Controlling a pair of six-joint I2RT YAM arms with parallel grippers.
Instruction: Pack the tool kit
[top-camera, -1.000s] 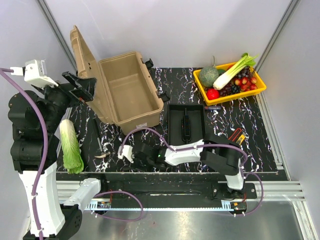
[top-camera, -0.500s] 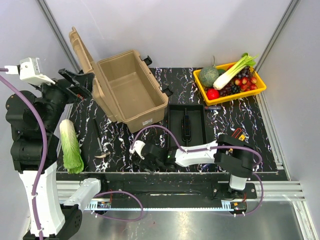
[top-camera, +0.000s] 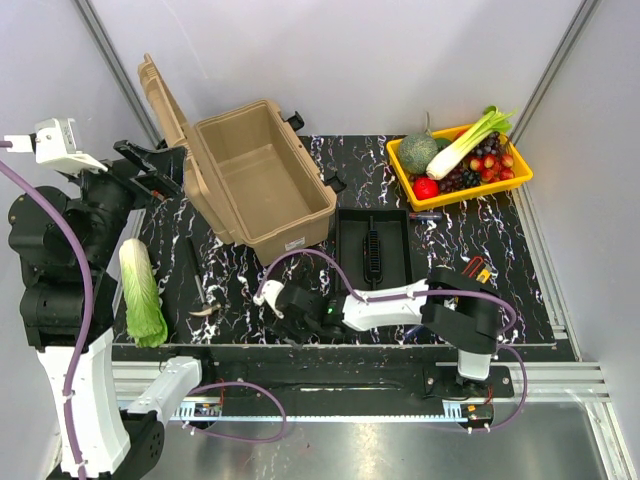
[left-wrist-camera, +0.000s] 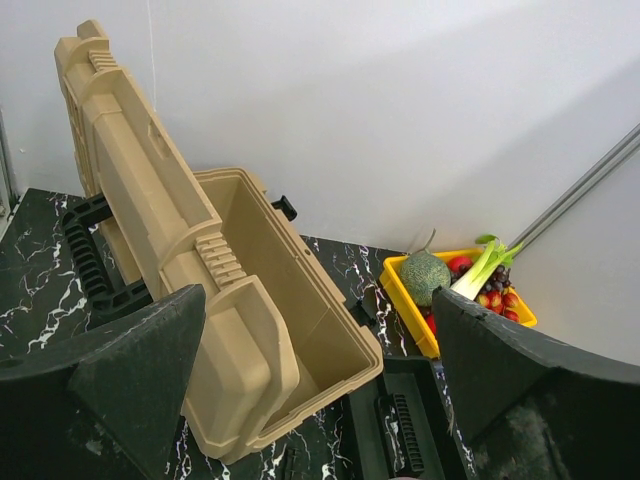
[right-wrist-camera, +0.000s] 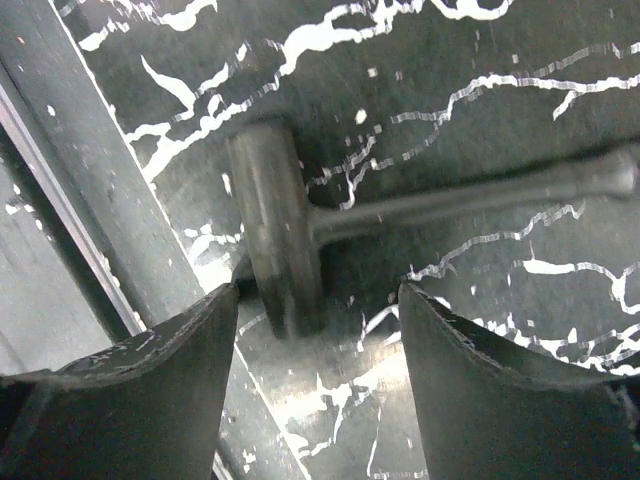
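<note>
At the near edge of the black marbled bench (top-camera: 230, 272), the right gripper (right-wrist-camera: 318, 295) hangs with its jaws parted on either side of the thick head of a dark metal T-shaped hand tool (right-wrist-camera: 285, 245), gripping nothing. Step in hand, by judgement: picking up this tool. The next move calls for lowering, closing squarely on the head, then carrying it to the large tan hard-plastic toolbox (top-camera: 262, 180), standing open at the far left near a separate black tray (top-camera: 372, 248). Raised opposite the toolbox, the left gripper (left-wrist-camera: 318, 293) is spread wide and empty.
</note>
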